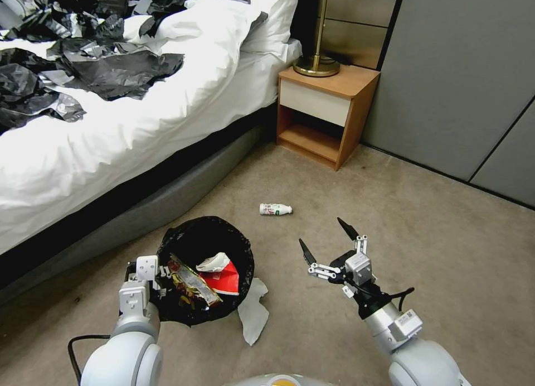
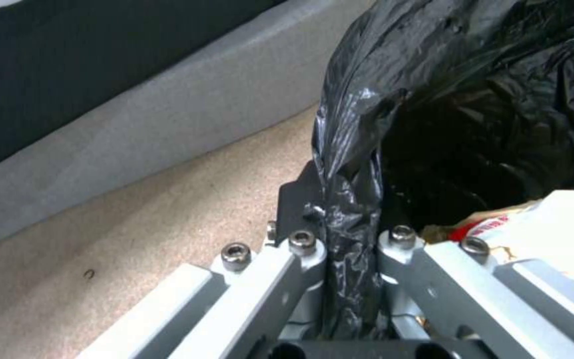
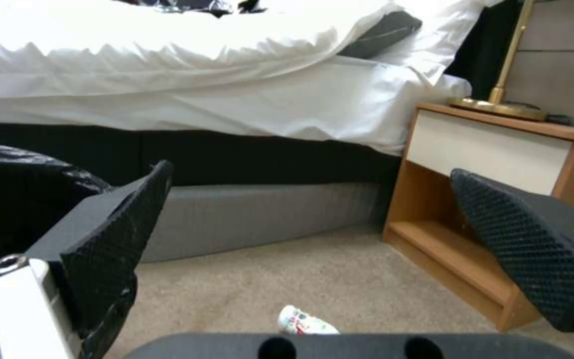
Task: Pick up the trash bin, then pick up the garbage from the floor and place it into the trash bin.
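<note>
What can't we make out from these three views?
- Trash bin: its white body, head view, covered by the black bag.
- White scrap on the floor: partly under the bin, kind unclear.
- Bottle: right wrist view, cut off by the right gripper.
- Left gripper: fingertips hidden in bag folds.

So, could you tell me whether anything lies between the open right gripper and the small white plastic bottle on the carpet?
Nothing visible does. The right gripper hangs open above bare beige carpet, and the small white plastic bottle lies in the open ahead of it. The black-lined round trash bin, clamped by the left gripper, sits off to the side.
</note>
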